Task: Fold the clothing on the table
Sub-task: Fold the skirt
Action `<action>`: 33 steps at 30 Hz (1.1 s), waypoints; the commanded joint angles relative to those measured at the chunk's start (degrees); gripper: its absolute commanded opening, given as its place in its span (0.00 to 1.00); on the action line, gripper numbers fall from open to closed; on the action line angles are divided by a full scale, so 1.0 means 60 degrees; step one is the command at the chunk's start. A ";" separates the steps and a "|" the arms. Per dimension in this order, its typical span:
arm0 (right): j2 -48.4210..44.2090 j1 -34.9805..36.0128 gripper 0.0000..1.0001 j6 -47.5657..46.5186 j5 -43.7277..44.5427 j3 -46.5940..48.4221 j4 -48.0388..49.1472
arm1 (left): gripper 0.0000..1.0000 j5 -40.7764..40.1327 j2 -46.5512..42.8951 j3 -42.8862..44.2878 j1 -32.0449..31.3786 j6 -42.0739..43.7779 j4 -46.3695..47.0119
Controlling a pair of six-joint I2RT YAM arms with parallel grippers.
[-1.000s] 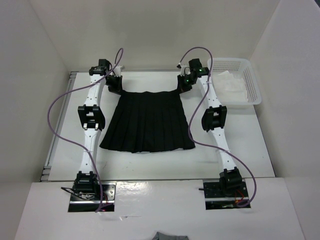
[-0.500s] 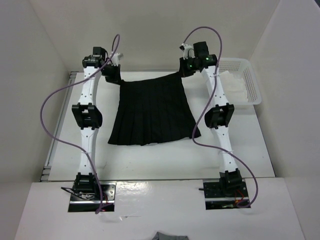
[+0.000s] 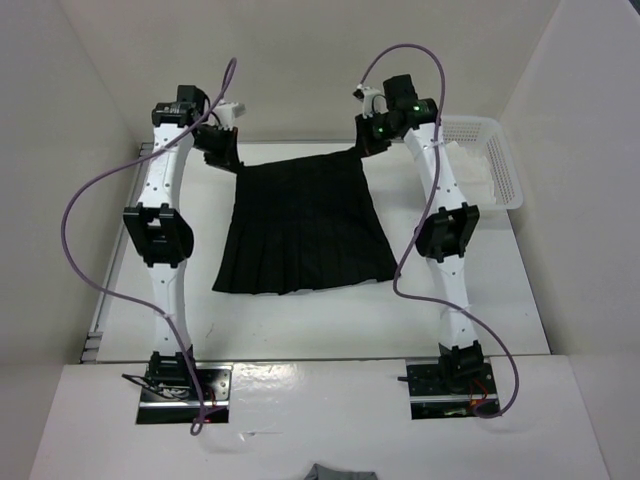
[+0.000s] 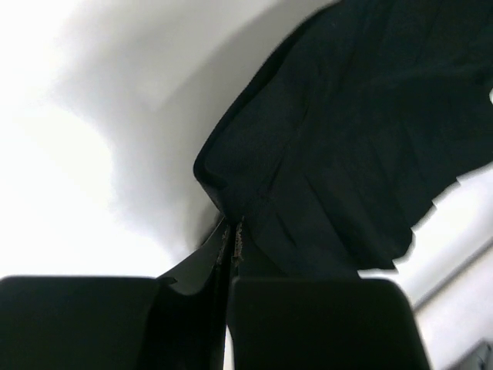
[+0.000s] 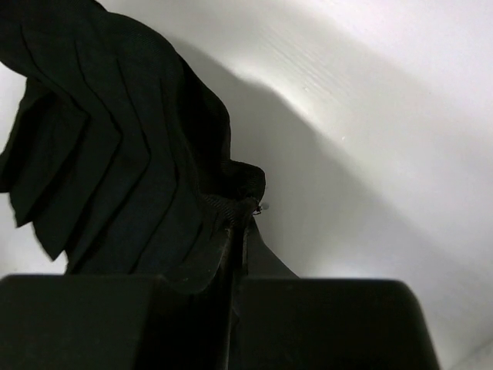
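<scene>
From above, the skirt (image 3: pixel 305 230) has its wide hem nearest, low over the table (image 3: pixel 300 320), and its waistband raised at the far end. The wrist views alone show the grips: the left gripper (image 4: pixel 231 231) and the right gripper (image 5: pixel 239 223) are each pinched tight on a waistband corner. A basket (image 3: pixel 505 170) sits at the far right.

Basket (image 3: pixel 512 176) right of skirt (image 3: pixel 305 225) on table (image 3: pixel 320 325)

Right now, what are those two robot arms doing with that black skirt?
They are getting ready to fold a black pleated fabric skirt. The robot's left tool is shut on one waistband corner, and the right tool is shut on the other. Together they hold that far edge stretched between them, while the wide hem lies on the flat white tabletop. No fold is made yet.
</scene>
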 commanded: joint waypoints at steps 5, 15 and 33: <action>-0.2839 0.0423 0.00 -0.0033 0.0346 -0.1445 -0.0394 | 0.00 -0.0920 -0.4153 -0.4667 -0.0466 0.0116 0.1515; -0.7393 0.1390 0.00 0.0289 0.2366 -0.9012 0.3425 | 0.00 -0.2417 -0.7277 -0.9692 -0.0614 0.0014 0.3745; -0.9373 0.1391 0.00 -0.0999 0.3013 -1.4849 0.4998 | 0.07 -0.2506 -0.9298 -1.3097 -0.0702 0.1609 0.4127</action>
